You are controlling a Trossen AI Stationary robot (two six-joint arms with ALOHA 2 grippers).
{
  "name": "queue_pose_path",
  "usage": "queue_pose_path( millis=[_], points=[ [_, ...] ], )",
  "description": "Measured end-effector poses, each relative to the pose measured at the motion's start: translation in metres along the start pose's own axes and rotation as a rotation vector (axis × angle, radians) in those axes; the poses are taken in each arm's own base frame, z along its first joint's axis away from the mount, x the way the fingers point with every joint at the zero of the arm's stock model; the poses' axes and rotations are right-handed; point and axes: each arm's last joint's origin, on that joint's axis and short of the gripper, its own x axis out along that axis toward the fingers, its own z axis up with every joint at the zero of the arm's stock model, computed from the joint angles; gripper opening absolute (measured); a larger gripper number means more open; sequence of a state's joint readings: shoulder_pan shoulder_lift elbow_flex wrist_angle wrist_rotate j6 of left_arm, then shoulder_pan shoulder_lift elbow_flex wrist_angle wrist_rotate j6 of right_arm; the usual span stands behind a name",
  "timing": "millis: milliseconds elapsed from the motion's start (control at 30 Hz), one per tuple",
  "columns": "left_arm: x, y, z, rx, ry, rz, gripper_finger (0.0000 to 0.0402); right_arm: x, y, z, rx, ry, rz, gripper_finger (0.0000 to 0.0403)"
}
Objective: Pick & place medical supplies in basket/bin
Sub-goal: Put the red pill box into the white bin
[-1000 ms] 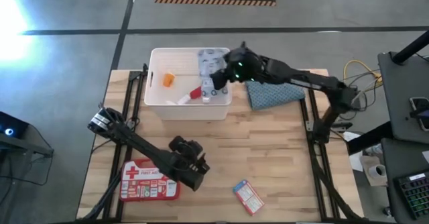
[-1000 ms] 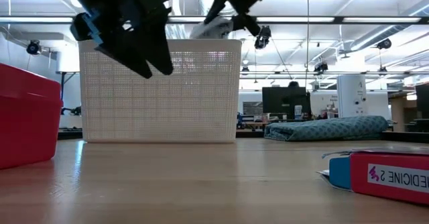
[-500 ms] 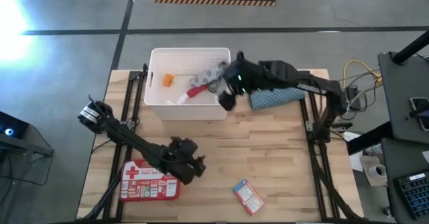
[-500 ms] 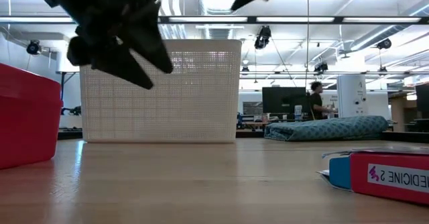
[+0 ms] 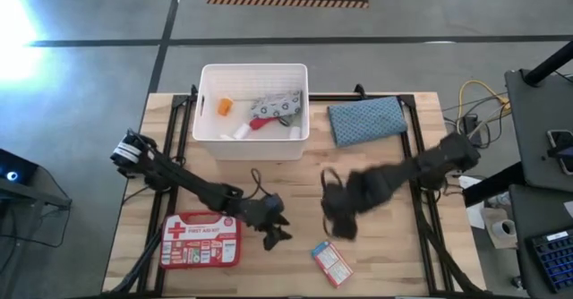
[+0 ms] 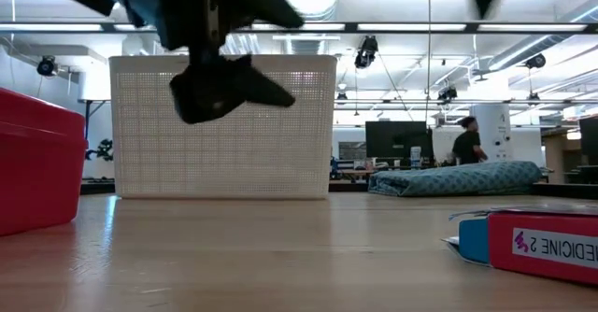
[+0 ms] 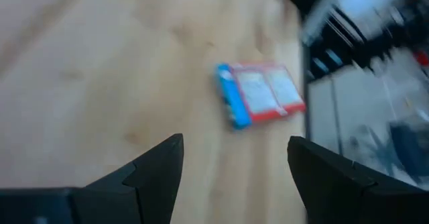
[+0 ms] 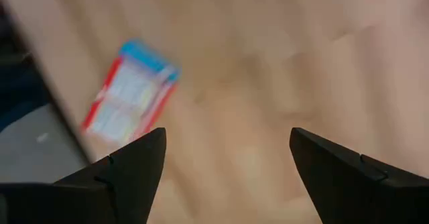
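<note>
The white bin [image 5: 208, 131] stands at the table's far side. In it lie an orange bottle [image 5: 225, 106], the grey wipes pack [image 5: 276, 106], a red item and a white roll. The red first-aid case [image 5: 200, 240] lies flat at the near left. The small red-white box [image 5: 331, 261] lies flat near the table's near edge. My left gripper [image 5: 275, 230] is open, just left of that box [image 7: 260, 93]. My right gripper [image 5: 336, 220] is open, hovering just beyond the box [image 8: 131, 93].
The blue-grey cloth pouch [image 5: 367, 118] lies right of the bin. In the low view the bin [image 6: 222, 125] fills the middle, the red case [image 6: 37, 167] the left, the box [image 6: 542, 242] the right. A person stands far off in the room. Bare wood lies between bin and box.
My right gripper has let go of the grey wipes pack above the bin, and the pack now lies inside it. The right arm has then swung fast toward the near edge, down to the small box. My left gripper has shifted right toward the box and turned.
</note>
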State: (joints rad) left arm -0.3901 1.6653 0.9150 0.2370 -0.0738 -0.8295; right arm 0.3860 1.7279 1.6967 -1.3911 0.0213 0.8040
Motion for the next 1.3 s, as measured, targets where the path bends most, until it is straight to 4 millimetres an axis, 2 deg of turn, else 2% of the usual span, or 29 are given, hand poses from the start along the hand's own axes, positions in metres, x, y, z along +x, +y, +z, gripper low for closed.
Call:
queue_pose_path(
  millis=[200,433,600,700,800,1000,1167,1300],
  points=[
    [0.026,-0.013,0.004,0.028,0.075,-0.081,0.0246,0.051,0.040,-0.052,0.056,0.153,0.131,0.0303],
    [0.063,-0.024,0.007,0.032,0.178,-0.121,0.0246,0.103,0.065,-0.097,0.162,0.152,0.265,0.0294],
    [0.070,-0.035,0.015,0.069,0.212,-0.098,0.0246,0.128,0.077,-0.131,0.243,0.151,0.351,0.0292],
    [0.069,-0.037,0.018,0.082,0.223,-0.069,0.0246,0.142,0.082,-0.140,0.293,0.126,0.413,0.0292],
    [0.069,-0.036,0.018,0.085,0.224,-0.053,0.0246,0.155,0.085,-0.139,0.319,0.086,0.446,0.0292],
    [0.070,-0.023,0.006,0.068,0.247,0.006,0.0246,0.179,0.081,-0.120,0.326,0.049,0.426,0.0292],
    [0.069,-0.011,-0.006,0.011,0.278,0.046,0.0246,0.179,0.079,-0.091,0.275,-0.084,0.433,0.0292],
    [0.068,-0.003,-0.016,-0.035,0.303,0.075,0.0246,0.164,0.072,-0.066,0.261,-0.232,0.447,0.0292]
  ],
)
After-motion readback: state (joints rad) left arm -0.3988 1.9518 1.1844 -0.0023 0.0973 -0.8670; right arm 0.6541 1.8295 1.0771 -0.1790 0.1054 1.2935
